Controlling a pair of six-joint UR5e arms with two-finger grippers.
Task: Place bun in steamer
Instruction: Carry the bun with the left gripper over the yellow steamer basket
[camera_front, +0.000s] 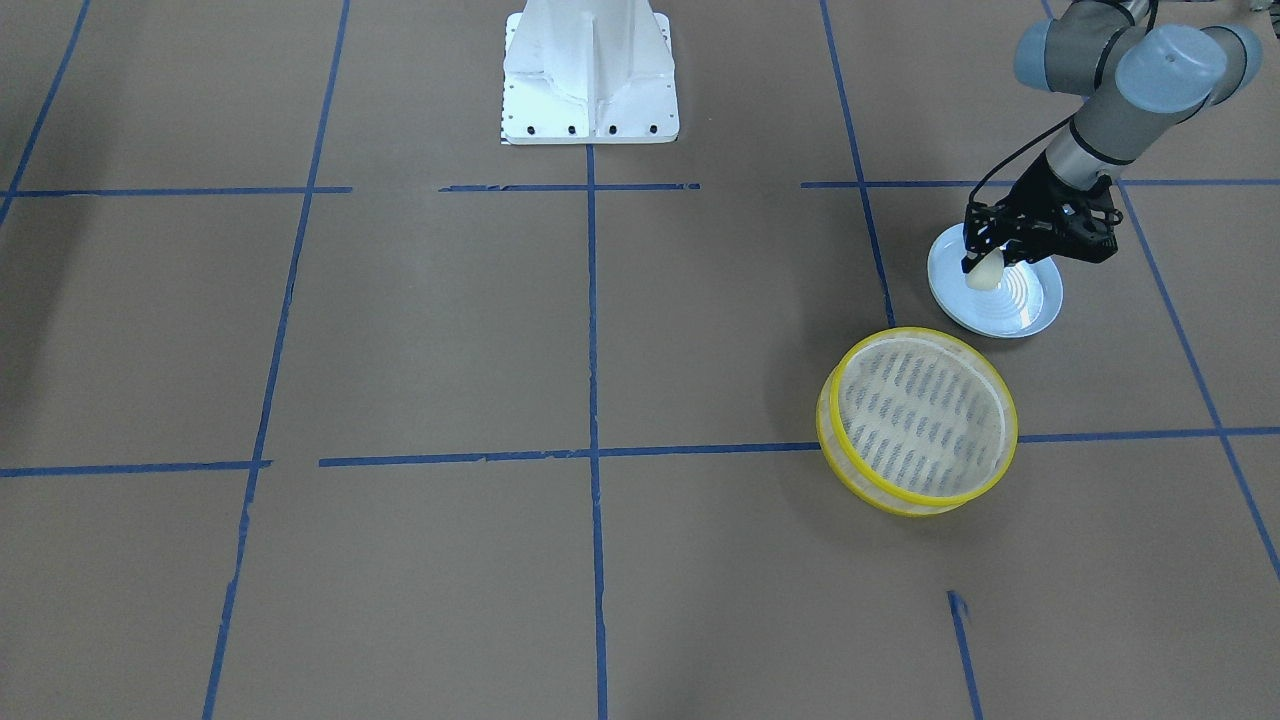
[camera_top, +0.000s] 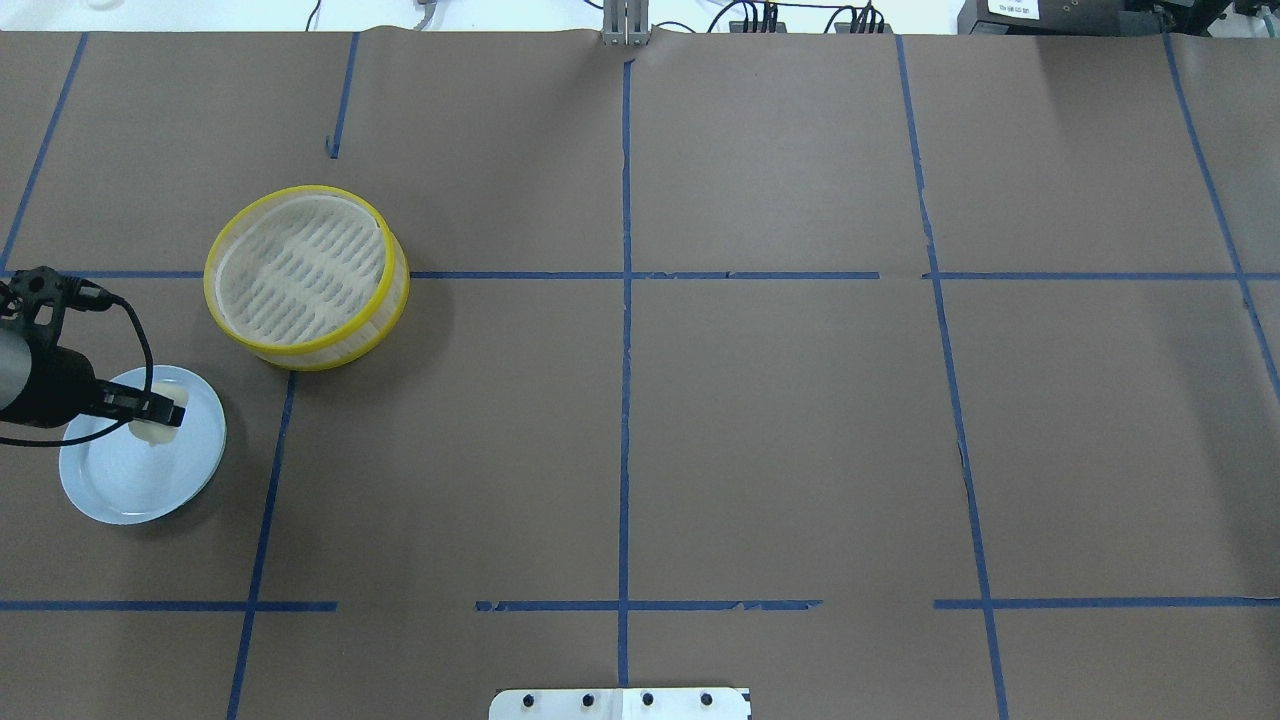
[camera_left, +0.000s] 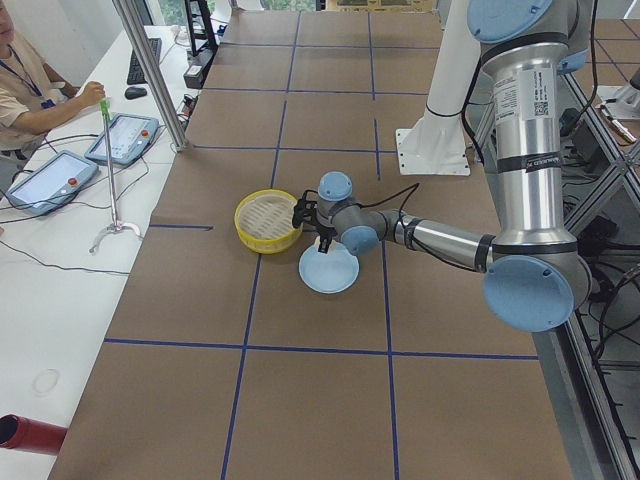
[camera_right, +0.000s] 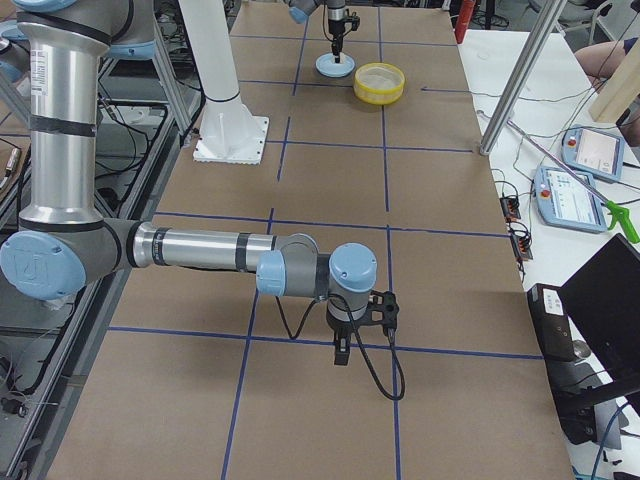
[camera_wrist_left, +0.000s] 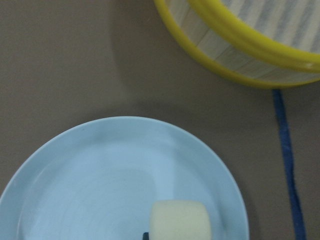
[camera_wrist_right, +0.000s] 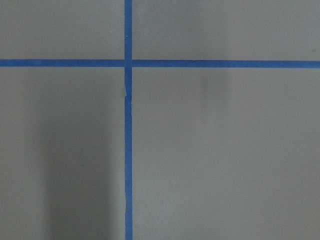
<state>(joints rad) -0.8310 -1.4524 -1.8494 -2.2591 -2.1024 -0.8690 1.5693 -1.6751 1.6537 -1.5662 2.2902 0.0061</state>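
Two arms work the brown-papered table (camera_front: 430, 330) on my remote feeds, its surface ruled into large squares by blue tape (camera_front: 592, 330), with a white pedestal base (camera_front: 590, 75) bolted at the robot's edge; the left gripper (camera_front: 984, 264) hangs over a light-blue plate (camera_front: 1035, 305), its black fingers closed on the bun (camera_front: 986, 276), a small cream lump held at the fingertips above the plate's inner face; I cannot tell whether the bun's underside touches the plate; the steamer (camera_front: 920, 415), yellow-rimmed with a slatted pale floor, sits near the plate but apart from it, towards the operators' side, across a tape line, and the bun is outside it; my left wrist camera shows the plate filling the lower frame, the bun at its bottom edge and the steamer's rim in the upper right corner; the right arm (camera_right: 200, 248) stretches over the table's other end, the right gripper (camera_right: 342, 352) pointing down well above the paper beside a tape line; it shows only in that side view, so I cannot tell whether its fingers are apart or together; its wrist camera sees only paper and a tape crossing (camera_wrist_right: 128, 63); beyond the table, a white bench (camera_left: 60, 290) carries teach pendants (camera_left: 122, 137) before a seated operator (camera_left: 25, 85); a metal post (camera_left: 155, 75) rises at the table's edge; a laptop (camera_right: 610, 300) stands at the bench's other end; cables (camera_top: 760, 15) run along the far edge.
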